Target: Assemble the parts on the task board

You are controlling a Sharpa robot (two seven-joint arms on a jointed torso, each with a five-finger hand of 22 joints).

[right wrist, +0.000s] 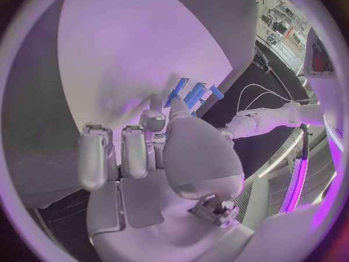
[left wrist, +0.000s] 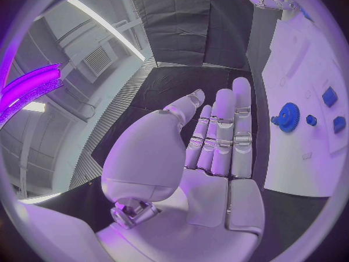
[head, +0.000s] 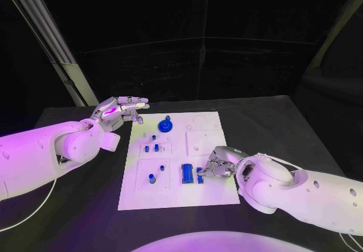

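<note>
The flat white rectangular task board [head: 181,163] lies in the middle of the black counter [head: 302,131], and I take it as my landmark. Judging by how things lie, the job looks only partly done: a round blue toothed gear [head: 166,126] sits near the board's far edge, several small blue pegs [head: 153,148] stand in its middle-left panels, and a long blue bar [head: 186,174] lies flat toward its near edge, seemingly not yet seated.

The right robot hand [head: 214,167] hovers over the board's near right part, just beside the long bar, its fingers curled around a small blue piece [head: 200,175]; whether it truly grips that piece I cannot tell. The left robot hand [head: 119,113] hovers off the board's far left corner, released, fingers straight and holding nothing, well apart from the gear.
</note>
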